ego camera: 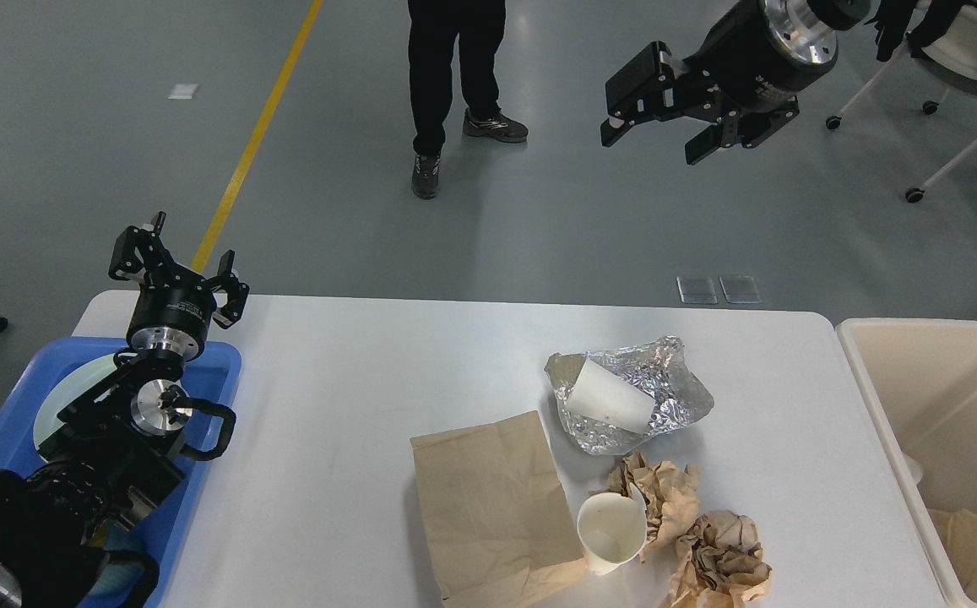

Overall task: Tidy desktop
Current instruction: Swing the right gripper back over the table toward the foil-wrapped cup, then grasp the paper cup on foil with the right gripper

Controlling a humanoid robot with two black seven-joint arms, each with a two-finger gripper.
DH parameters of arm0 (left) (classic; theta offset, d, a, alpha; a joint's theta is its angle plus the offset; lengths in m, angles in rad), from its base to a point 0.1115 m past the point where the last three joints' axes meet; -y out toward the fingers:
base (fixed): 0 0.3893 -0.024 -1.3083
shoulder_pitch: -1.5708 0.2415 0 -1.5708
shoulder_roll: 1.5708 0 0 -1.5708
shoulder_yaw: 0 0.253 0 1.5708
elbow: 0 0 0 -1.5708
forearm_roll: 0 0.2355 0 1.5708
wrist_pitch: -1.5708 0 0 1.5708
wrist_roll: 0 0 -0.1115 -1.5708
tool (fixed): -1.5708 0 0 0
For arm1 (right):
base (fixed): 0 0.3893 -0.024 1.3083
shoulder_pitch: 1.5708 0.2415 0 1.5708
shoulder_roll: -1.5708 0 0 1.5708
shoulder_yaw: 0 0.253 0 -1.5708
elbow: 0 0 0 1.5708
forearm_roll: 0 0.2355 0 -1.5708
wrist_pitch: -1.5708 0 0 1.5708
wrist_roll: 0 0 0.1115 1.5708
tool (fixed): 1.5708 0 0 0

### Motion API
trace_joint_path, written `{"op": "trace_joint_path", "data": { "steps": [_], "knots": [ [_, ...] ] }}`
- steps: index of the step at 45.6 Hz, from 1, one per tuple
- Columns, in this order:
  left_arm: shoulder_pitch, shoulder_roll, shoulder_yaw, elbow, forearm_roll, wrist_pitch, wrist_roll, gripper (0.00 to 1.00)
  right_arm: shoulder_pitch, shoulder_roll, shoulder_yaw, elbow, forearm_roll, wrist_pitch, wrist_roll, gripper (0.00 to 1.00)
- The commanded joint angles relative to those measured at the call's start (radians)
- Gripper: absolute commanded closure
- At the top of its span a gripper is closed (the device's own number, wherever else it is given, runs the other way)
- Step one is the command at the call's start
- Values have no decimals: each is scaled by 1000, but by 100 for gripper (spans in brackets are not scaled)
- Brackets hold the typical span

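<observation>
The white desktop (353,405) holds a flat brown paper bag (488,498), a crumpled foil sheet (665,376) with a white paper cup (610,397) lying on it, an upright white cup (610,532), and two crumpled brown paper wads (665,494) (720,561). My left gripper (176,266) is open and empty above the far left corner, over the blue tray. My right gripper (657,131) is open and empty, raised high beyond the table's far edge.
A blue tray (218,371) with a pale plate (66,405) sits at the left edge. A beige bin (927,405) stands at the right, with brown paper (965,528) inside. A person's legs (450,76) stand beyond the table. A wheeled chair (969,51) is far right.
</observation>
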Motion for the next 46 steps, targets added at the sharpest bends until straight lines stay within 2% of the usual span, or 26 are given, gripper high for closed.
{"op": "trace_joint_path", "data": {
  "steps": [1,9,20,29,46],
  "knots": [
    [1,0,0,0,-1,0,0,4,-187,6,-27,-49,-2,-35,-8,0],
    [1,0,0,0,-1,-2,0,4,-484,7,-27,-171,17,-132,-11,0],
    [-1,0,0,0,0,0,0,4,-770,19,10,-329,111,-276,-12,0],
    [1,0,0,0,0,-2,0,4,-907,52,13,-437,128,-316,-46,0],
    [1,0,0,0,0,-3,0,4,-1005,73,26,-451,128,-497,-48,1]
  ]
}}
